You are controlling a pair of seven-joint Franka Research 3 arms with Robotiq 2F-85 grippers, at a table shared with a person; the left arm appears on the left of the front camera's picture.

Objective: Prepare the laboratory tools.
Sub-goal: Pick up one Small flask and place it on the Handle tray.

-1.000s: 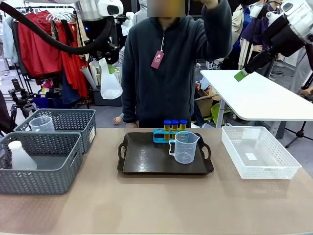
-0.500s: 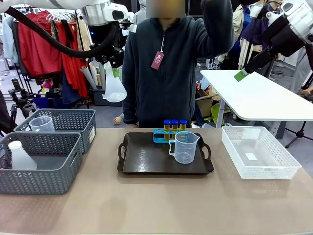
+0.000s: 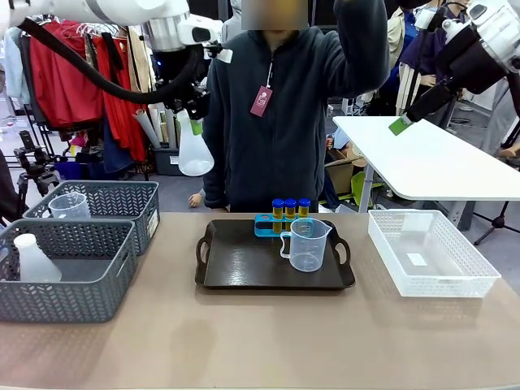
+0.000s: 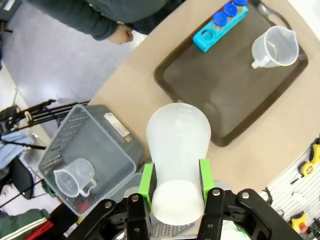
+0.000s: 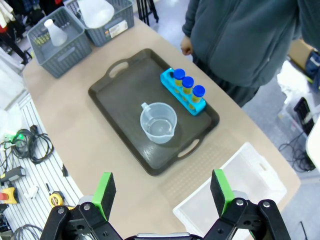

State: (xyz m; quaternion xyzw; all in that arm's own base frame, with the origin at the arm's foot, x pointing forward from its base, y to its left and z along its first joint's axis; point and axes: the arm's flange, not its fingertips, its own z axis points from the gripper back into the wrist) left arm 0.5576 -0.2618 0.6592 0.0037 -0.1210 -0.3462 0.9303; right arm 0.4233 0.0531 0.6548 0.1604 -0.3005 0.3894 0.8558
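A translucent white conical flask (image 4: 177, 140) is clamped at its neck between the green pads of the left gripper (image 4: 176, 181). It is held high in the air, well apart from the dark brown handled tray (image 3: 244, 272). A clear plastic measuring beaker with handle (image 3: 307, 244) and a small blue rack (image 3: 264, 225) carrying three blue-capped tubes of amber liquid (image 3: 290, 208) are already set on that tray. The right gripper (image 5: 162, 194) is spread wide and empty. The flask is judged not yet placed. A second flask (image 3: 32, 260) and a second beaker (image 3: 69, 205) are left in the grey mesh baskets (image 3: 122, 260).
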